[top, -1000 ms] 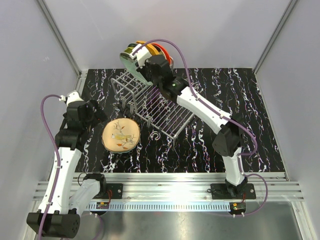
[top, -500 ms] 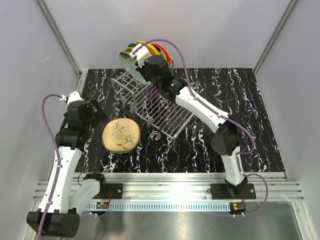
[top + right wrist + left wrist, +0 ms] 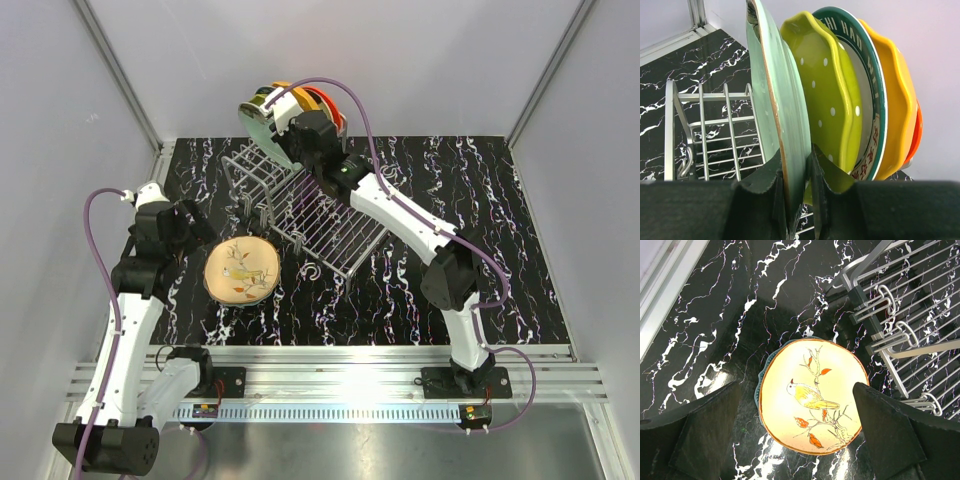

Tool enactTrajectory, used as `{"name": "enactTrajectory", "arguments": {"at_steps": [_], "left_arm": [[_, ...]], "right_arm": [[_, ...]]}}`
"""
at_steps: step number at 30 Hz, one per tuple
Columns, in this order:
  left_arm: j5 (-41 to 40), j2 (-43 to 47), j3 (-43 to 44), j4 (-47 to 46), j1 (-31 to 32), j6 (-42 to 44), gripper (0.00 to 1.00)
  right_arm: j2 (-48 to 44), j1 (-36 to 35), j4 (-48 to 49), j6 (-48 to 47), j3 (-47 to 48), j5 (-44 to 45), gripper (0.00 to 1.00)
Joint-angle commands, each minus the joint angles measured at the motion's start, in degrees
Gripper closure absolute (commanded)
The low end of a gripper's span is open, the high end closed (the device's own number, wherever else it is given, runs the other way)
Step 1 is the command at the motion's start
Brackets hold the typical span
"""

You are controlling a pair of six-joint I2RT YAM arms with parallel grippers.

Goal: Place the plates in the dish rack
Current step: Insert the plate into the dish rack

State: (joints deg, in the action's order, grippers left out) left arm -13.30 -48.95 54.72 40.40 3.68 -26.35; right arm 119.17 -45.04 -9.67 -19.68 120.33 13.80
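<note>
The silver wire dish rack (image 3: 300, 205) stands at the table's back centre. Several plates stand on edge at its far end: dotted yellow-green (image 3: 832, 100), teal-rimmed white (image 3: 871, 95), orange (image 3: 900, 100) and red-orange (image 3: 918, 135). My right gripper (image 3: 799, 200) is shut on the rim of a pale green plate (image 3: 782, 110), upright beside them; in the top view this gripper (image 3: 283, 122) is above the rack's far end. A cream plate with a bird (image 3: 241, 270) lies flat on a teal plate (image 3: 759, 390) left of the rack. My left gripper (image 3: 800, 440) is open above it.
The black marbled tabletop (image 3: 440, 190) is bounded by grey walls and a metal rail (image 3: 350, 375) at the near edge. The rack's flat grid tray (image 3: 330, 225) and its hooks (image 3: 890, 295) lie right of the flat plates.
The right arm has shifted very slightly with the pale green plate at the rack's far end. The left arm has not moved.
</note>
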Motion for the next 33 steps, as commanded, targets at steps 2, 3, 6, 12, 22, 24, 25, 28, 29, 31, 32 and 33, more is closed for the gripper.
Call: {"name": "enactTrajectory", "arguments": {"at_steps": [2,3,6,12,22,24,25,28,29,31,32,33], "left_arm": [[0.73,-0.1,0.21,-2.17,0.18,0.95,0.01],[0.73,-0.18,0.21,-2.26,0.18,0.95,0.01],[0.82,-0.18,0.3,-2.17,0.18,0.86,0.01],[1.0,-0.27,0.21,-2.26,0.27,0.86,0.01],[1.17,-0.36,0.21,-2.26,0.36,0.95,0.01],[1.17,-0.27,0.21,-2.26,0.45,0.95,0.01],[1.17,-0.27,0.21,-2.17,0.45,0.95,0.01],[1.17,-0.18,0.21,-2.26,0.45,0.95,0.01],[1.17,-0.18,0.21,-2.26,0.45,0.95,0.01],[1.17,-0.18,0.21,-2.26,0.45,0.95,0.01],[1.17,-0.1,0.21,-2.26,0.45,0.95,0.01],[1.0,-0.09,0.21,-2.26,0.45,0.95,0.01]], "right_arm": [[-0.7,0.56,7.83,0.52,4.29,-0.36,0.74],[-0.79,0.56,7.83,0.44,4.3,-0.36,0.74],[-0.52,0.56,7.65,0.52,4.47,-0.27,0.73],[-0.26,0.65,7.12,0.26,5.35,-0.27,0.69],[-0.08,0.65,6.86,0.52,6.05,-0.35,0.67],[-0.26,0.74,6.86,0.61,5.88,-0.53,0.67],[-0.43,0.65,6.86,0.7,5.88,-0.53,0.68],[-0.61,0.56,6.68,0.7,5.88,-0.53,0.67],[-0.78,0.65,6.68,0.78,5.88,-0.62,0.66],[-1.22,0.65,6.42,0.87,5.96,-0.53,0.66],[-1.4,0.65,6.25,0.87,5.97,-0.88,0.66],[-1.66,0.65,6.07,1.48,6.05,-1.14,0.65]]}}
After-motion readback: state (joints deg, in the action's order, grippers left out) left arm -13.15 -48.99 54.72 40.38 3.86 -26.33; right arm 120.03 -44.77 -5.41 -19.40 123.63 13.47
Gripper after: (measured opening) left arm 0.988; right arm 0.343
